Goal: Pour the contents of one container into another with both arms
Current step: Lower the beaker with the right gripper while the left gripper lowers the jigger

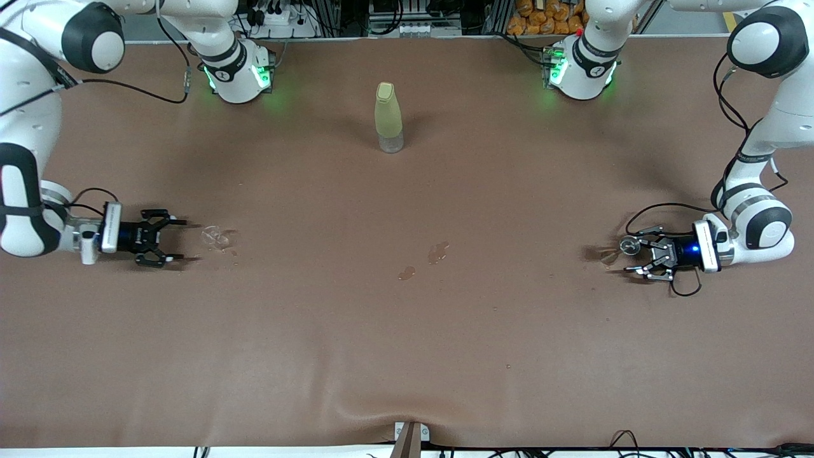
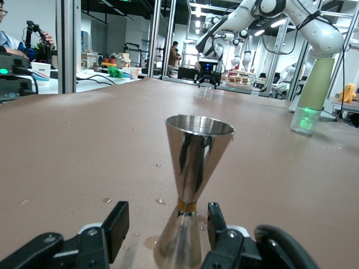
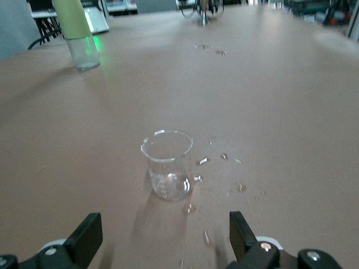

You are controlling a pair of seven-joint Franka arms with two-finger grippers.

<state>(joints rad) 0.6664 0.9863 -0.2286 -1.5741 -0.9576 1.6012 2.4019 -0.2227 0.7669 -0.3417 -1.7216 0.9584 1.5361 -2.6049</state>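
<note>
Brown matting covers the bench (image 1: 407,343), with racks and cabling along the edge where the arm bases stand.

At its own end of the bench, the left claw (image 1: 638,257) lies low with its fingers (image 2: 116,224) apart on either side of the silver metal cup (image 2: 195,168), not clamped on it. That cup is a shiny double cone, wide round rim up, pinched at a narrow waist, standing upright on the matting.

At the other end, the right claw (image 1: 184,240) also sits low, fingers (image 3: 87,235) spread wide and holding nothing. Just off its tips stands the clear glass cup (image 3: 167,164), small, round-rimmed and see-through, upright, with droplets (image 3: 224,168) scattered on the bench beside it.

Between the two cups, two small wet patches (image 1: 425,262) mark the matting. A tall yellow-green bottle (image 1: 388,116) with a clear base stands upright midway along the bench, farther from the front camera than both cups.
</note>
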